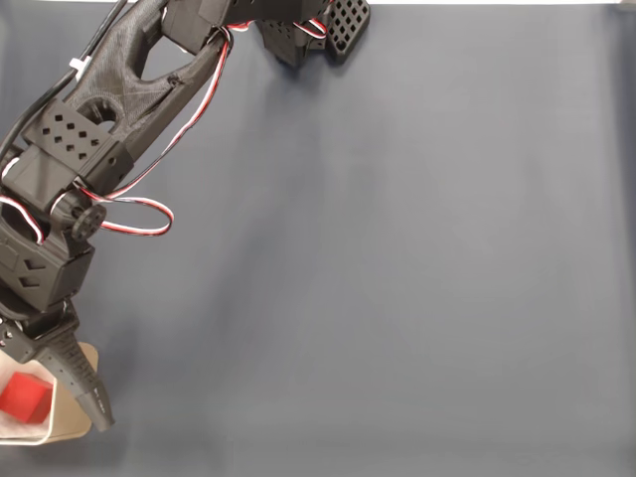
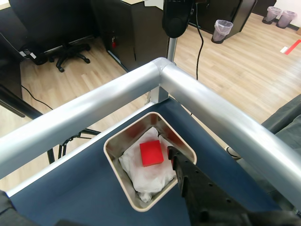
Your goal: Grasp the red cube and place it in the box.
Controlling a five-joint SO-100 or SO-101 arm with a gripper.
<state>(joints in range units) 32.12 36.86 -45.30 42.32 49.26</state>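
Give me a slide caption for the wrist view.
Red cube lying in the box, pincer just above its rim.

- We see the red cube (image 2: pixel 151 153) lying on crumpled white lining inside the box (image 2: pixel 115 170).
- One black gripper finger (image 2: pixel 181 165) reaches over the box's right rim, beside the cube.

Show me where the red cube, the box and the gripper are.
red cube (image 2: pixel 151 153), wrist view, its top face.
box (image 2: pixel 114 142), wrist view, its beige rim, left corner.
gripper (image 1: pixel 70 397), fixed view, between the black fingers, above the box.
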